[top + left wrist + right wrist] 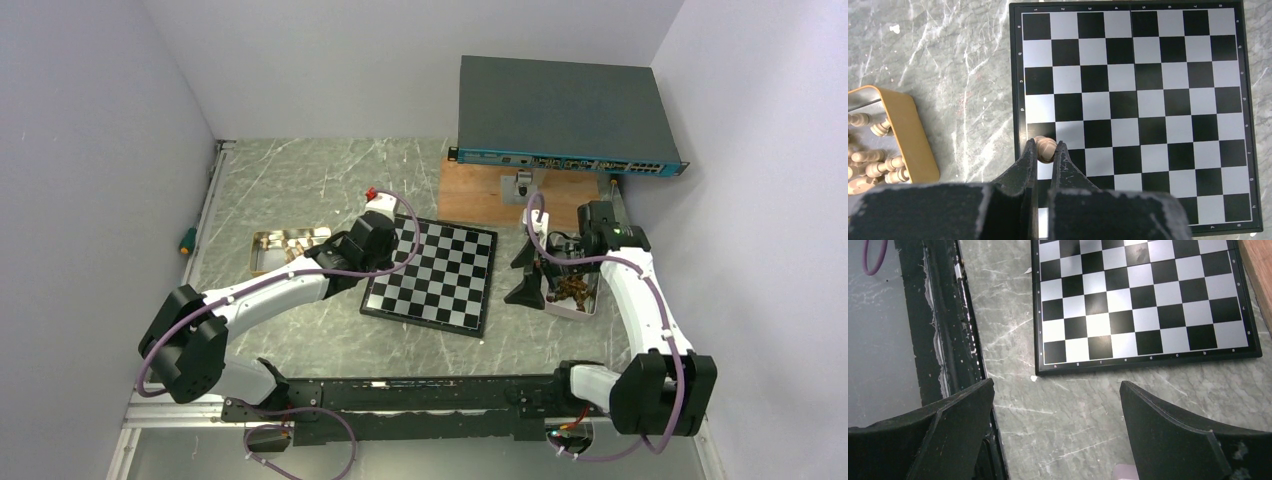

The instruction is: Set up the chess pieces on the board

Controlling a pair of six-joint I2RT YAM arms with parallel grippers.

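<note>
Tan wood shows between the pinched fingers (1027,162) of the left gripper (1047,153): one light chess piece (1044,147), clamped narrow over the outermost column of the board (1148,100), at the side nearest the gold tin (913,135). Whether its base touches the square beneath cannot be told from here. No piece stands on the black-and-silver checks. More light pieces (878,167) lie jumbled in the tin, just beside the board on the marbled table (958,75). Across the board, the right gripper (548,270) hangs with its jaws spread wide and nothing between them, beside a white tray (588,305) of dark pieces (570,289).

By the look of it, the set-up is at its very start, with the first light man about to be placed. The next move calls for a gentle descent onto a single square, the piece upright and centred, then a clean opening of the fingers and a straight lift clear so it does not topple.
</note>
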